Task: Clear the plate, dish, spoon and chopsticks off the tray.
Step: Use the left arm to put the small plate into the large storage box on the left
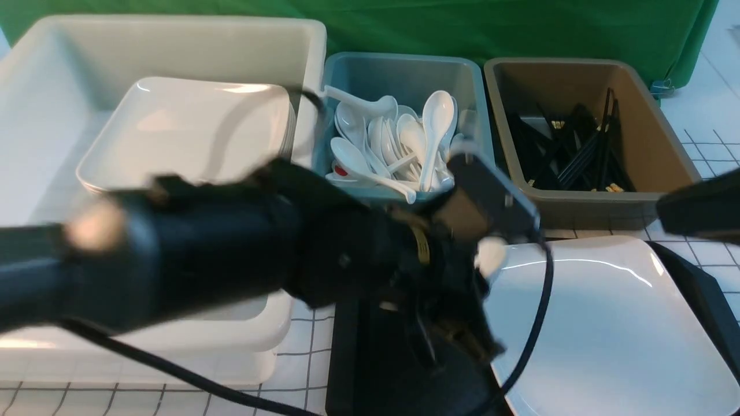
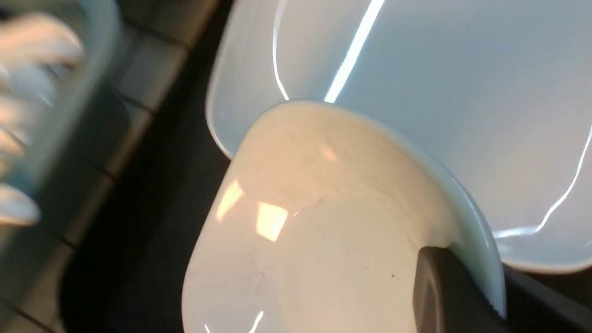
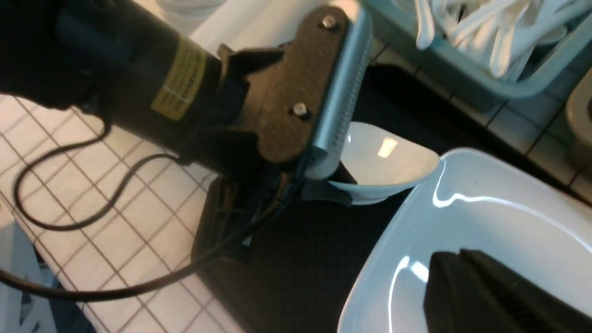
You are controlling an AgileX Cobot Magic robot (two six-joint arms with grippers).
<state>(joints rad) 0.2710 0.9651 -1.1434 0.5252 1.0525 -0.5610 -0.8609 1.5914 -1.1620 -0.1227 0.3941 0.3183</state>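
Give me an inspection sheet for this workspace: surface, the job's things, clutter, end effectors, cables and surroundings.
Surface: white gridded table, black tray on it.
Job's things: plate lies on the tray; dish tilted at the plate's corner; nothing else seen on the tray's visible part.
Clutter: nothing seen.
End effectors: left end effector shut on the dish's rim; right end effector shut over the plate.
Cables: black cable trails from the left end effector past the plate's edge.
Surroundings: white tub of stacked plates, blue bin of spoons, brown tub of chopsticks, green cloth behind.
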